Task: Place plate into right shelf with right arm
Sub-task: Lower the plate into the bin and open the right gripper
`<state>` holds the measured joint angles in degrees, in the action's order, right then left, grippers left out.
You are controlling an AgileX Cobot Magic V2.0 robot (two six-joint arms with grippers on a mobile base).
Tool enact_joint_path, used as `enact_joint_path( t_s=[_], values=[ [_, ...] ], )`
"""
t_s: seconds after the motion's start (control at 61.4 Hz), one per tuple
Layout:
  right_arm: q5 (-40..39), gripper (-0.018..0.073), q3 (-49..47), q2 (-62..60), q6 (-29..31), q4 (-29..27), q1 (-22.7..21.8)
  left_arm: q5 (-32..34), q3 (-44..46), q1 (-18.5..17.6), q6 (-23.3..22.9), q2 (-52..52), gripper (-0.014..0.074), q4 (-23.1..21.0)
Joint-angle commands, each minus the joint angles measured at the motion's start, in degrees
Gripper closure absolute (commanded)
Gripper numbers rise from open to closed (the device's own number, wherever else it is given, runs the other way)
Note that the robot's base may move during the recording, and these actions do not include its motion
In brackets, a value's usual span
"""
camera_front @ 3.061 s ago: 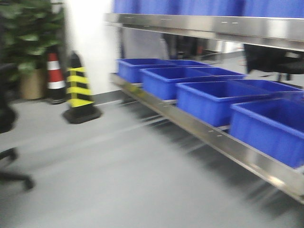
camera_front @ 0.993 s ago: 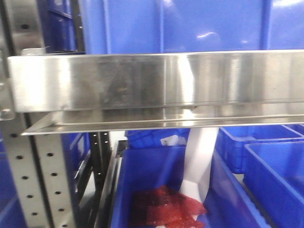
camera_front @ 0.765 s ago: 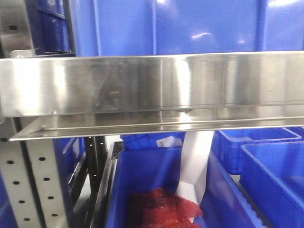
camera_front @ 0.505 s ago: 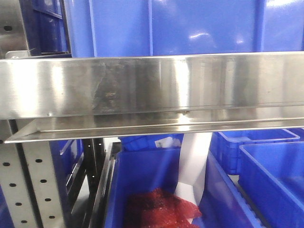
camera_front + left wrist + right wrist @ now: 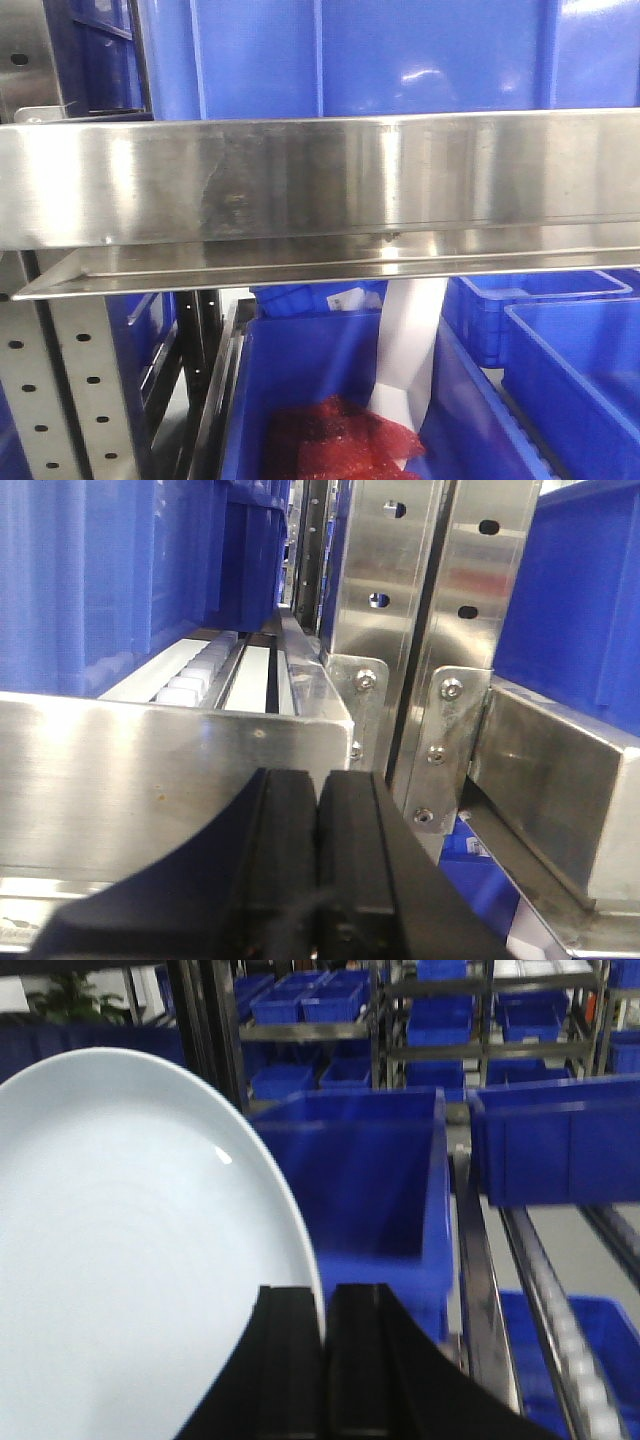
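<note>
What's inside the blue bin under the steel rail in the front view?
Red crinkled material lies in the blue bin; a white sheet-like thing stands there, its top hidden by the steel rail.

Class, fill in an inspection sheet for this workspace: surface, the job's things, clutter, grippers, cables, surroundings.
Surface: right shelf, shiny steel rail, blue bins above and below.
Job's things: plate, white, plain.
Clutter: red crinkled material and a white sheet in the lower bin.
Grippers: right gripper shut on the plate's rim; left gripper shut, empty.
Cables: nothing seen.
Surroundings: further racks of blue bins.
</note>
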<state>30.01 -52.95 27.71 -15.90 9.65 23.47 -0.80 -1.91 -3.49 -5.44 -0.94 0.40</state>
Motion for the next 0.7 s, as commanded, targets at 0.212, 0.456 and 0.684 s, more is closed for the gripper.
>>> enact_joint_path(
  t_s=[0.212,0.456,0.684],
  values=[
    [-6.76,0.0505,-23.93,23.41,5.39,1.45,0.21,5.2,-0.43,0.1,-0.34,-0.55,0.0643,0.01],
    [-7.79,0.0505,-37.69,41.01,5.5,5.0,0.21,5.2,-0.43,0.1,-0.34,-0.55,0.0643,0.01],
    [-8.01,0.0505,-42.51,52.94,5.5,8.29,0.21,5.2,-0.43,0.1,-0.34,-0.55,0.0643,0.01]
  ],
)
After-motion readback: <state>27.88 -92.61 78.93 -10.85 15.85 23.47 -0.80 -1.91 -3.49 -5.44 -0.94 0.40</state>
